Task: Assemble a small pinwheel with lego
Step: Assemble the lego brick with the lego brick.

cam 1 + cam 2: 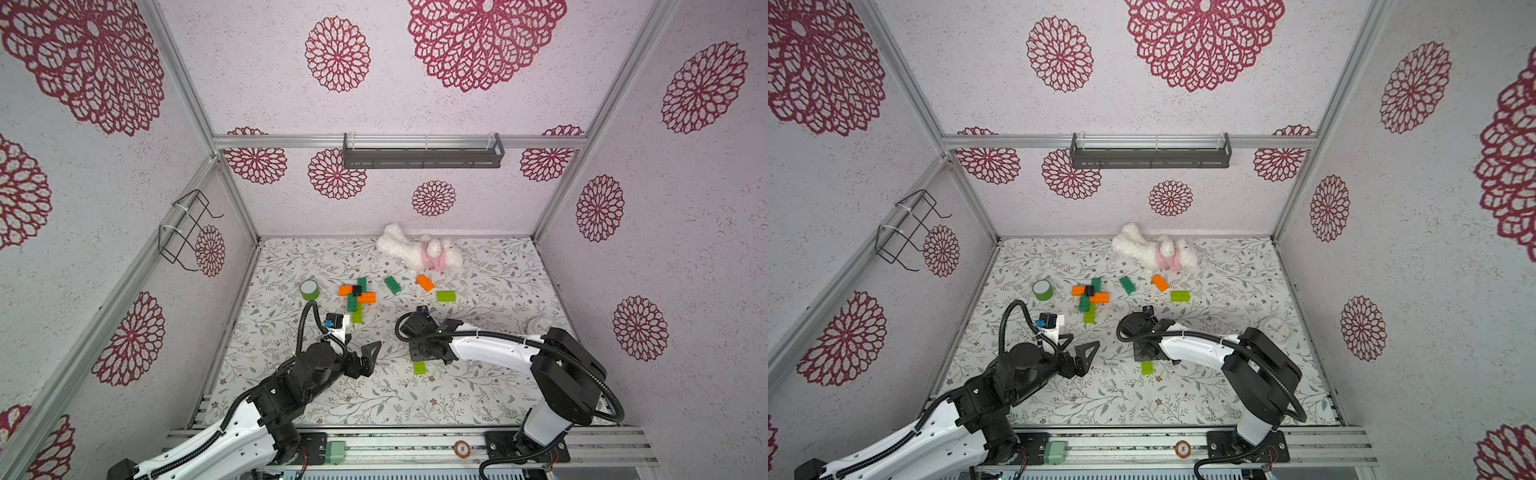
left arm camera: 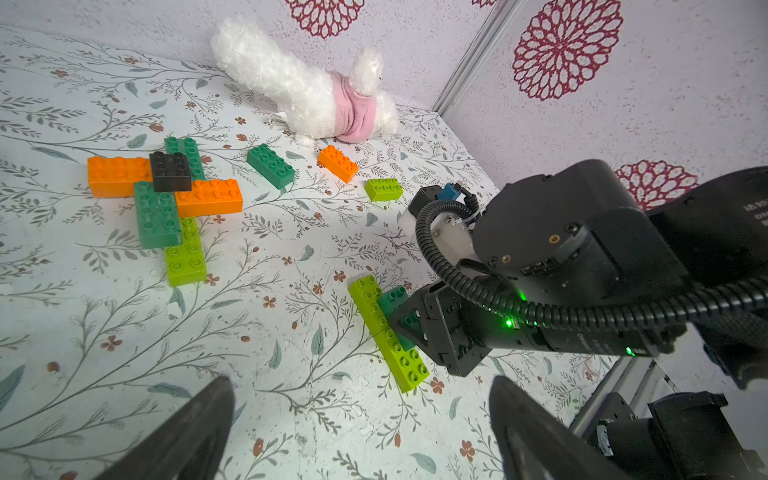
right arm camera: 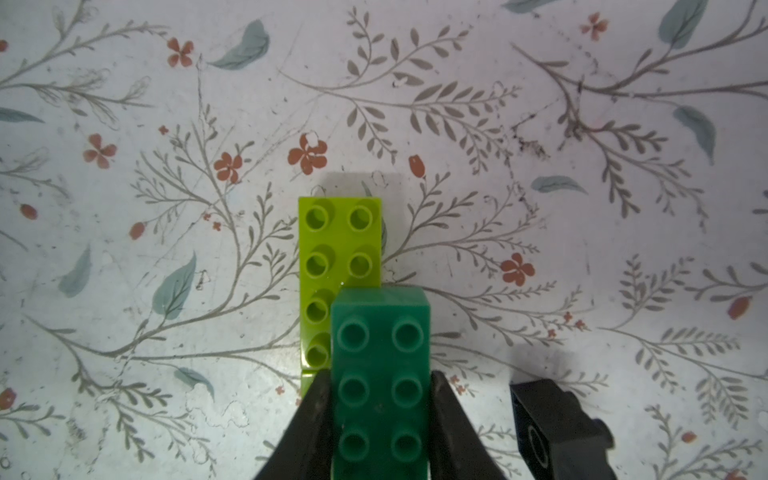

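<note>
Right pincer (image 3: 379, 386) is clamping a dark green brick (image 3: 380, 345) by its long sides, its jaws standing only as far apart as the brick is wide. It is holding that brick over one stud column of a lime green brick (image 3: 338, 241) lying on the worktop (image 3: 124, 166), and I am not able to tell whether the two are pressed together. From the left wrist I am seeing that the lime piece is lying end to end with a second lime one. A small black piece (image 3: 557, 428) is lying just beside the held brick. I am watching the left pincer (image 2: 360, 390) hovering wide open with nothing between its fingers. Farther back, a crossed cluster (image 1: 357, 295) of orange, dark green and lime bricks is sitting with a black square on its centre, near a green tape roll (image 1: 309, 289). A loose dark green block (image 1: 392, 285), an orange block (image 1: 425, 282) and a lime block (image 1: 446, 296) are lying apart in front of a white plush toy (image 1: 419, 253). For writing, I am reading only a "5" on an orange disc (image 1: 462, 449) on the front rail. The white lettering on the right arm is showing too partially to read.
</note>
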Controlling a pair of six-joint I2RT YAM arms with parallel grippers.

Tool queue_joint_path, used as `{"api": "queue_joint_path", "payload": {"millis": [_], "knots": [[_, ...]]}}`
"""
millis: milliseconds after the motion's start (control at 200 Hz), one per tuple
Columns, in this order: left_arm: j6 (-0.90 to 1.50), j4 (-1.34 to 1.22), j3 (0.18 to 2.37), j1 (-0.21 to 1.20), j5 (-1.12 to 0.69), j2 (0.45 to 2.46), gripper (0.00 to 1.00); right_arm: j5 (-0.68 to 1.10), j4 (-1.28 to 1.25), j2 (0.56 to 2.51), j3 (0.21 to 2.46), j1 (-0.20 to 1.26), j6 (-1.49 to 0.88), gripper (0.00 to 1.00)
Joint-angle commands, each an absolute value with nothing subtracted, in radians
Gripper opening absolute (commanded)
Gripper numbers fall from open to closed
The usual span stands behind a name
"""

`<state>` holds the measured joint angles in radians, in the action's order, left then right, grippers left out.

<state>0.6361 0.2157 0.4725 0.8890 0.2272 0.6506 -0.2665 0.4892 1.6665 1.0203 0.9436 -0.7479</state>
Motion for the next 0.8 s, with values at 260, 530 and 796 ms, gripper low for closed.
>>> {"api": "queue_joint_path", "payload": {"millis": [260, 530, 796], "knots": [[0.642, 0.228, 0.499, 0.885, 0.245, 0.647, 0.97, -0.267, 0.601, 1.681, 1.071, 0.941, -0.707, 0.45], [0.65, 0.226, 0.497, 0.885, 0.247, 0.65, 0.97, -0.235, 0.589, 1.622, 1.101, 0.93, -0.682, 0.61], [0.655, 0.234, 0.513, 0.884, 0.267, 0.649, 0.97, -0.215, 0.586, 1.555, 1.173, 0.793, -0.527, 0.78]]}}
